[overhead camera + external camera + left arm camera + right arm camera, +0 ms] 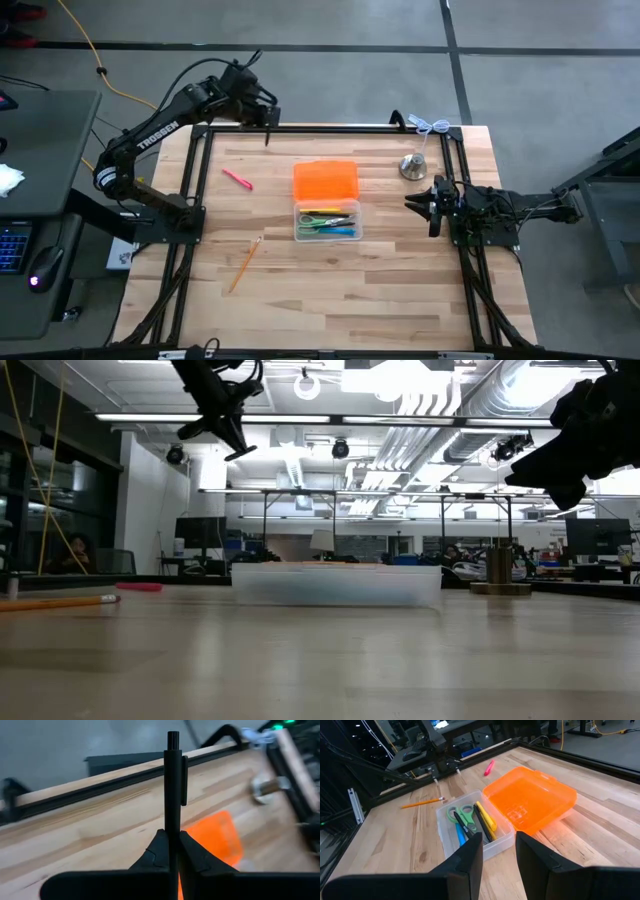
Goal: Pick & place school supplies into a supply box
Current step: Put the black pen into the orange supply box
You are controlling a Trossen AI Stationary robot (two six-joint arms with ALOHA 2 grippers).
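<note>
My left gripper (268, 118) hangs over the table's far left edge, shut on a black pen (173, 785) with a clip. The supply box (327, 221) stands at mid-table, its orange lid (325, 181) folded open on the far side. Inside lie green-handled scissors (462, 815) and yellow, black and blue pens. A pink pen (237, 179) and a wooden pencil (245, 263) lie flat on the table, left of the box. My right gripper (498, 845) waits open to the right of the box. My left gripper pinches the black pen's barrel (173, 827) between its two fingers. The pen runs along the fingers and sticks out well past their tips, clip end forward. The fingers slant down from the far left. The pen is lifted clear of the table.
A silver bell-shaped object (414, 165) stands right of the lid, near my right arm. A black frame (330, 128) runs along the table's far edge and sides. A white cord (430, 125) lies at the far right corner. Bare wood stretches in front of the box.
</note>
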